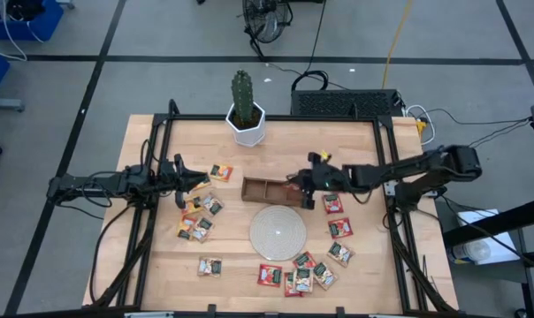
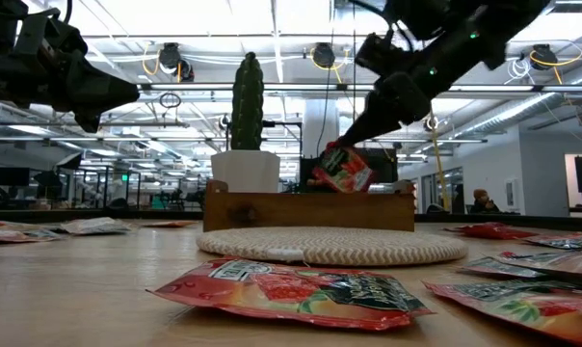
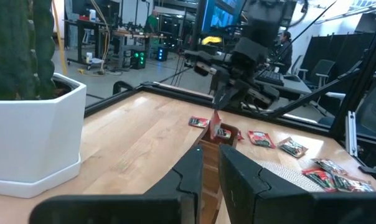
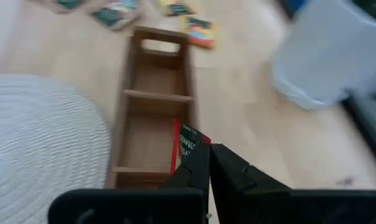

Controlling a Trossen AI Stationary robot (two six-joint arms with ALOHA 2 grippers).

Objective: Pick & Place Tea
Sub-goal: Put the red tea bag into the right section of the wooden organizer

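Red sachet held over the tray's right end.

My right hand [image 1: 302, 187] has its fingers pinched on a red tea sachet [image 2: 342, 169], hanging it just above the end compartment of the wooden tray [image 1: 267, 189], at 12 o'clock from the woven disc [image 1: 278, 231]. My left hand [image 1: 199, 180] waits with fingers slightly open and empty at 9 o'clock, over the loose sachets [image 1: 201, 217] on the surface [image 1: 355, 274].

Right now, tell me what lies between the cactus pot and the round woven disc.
In the high view, the wooden tray lies between the cactus pot and the woven disc, with bare table on either side of it.
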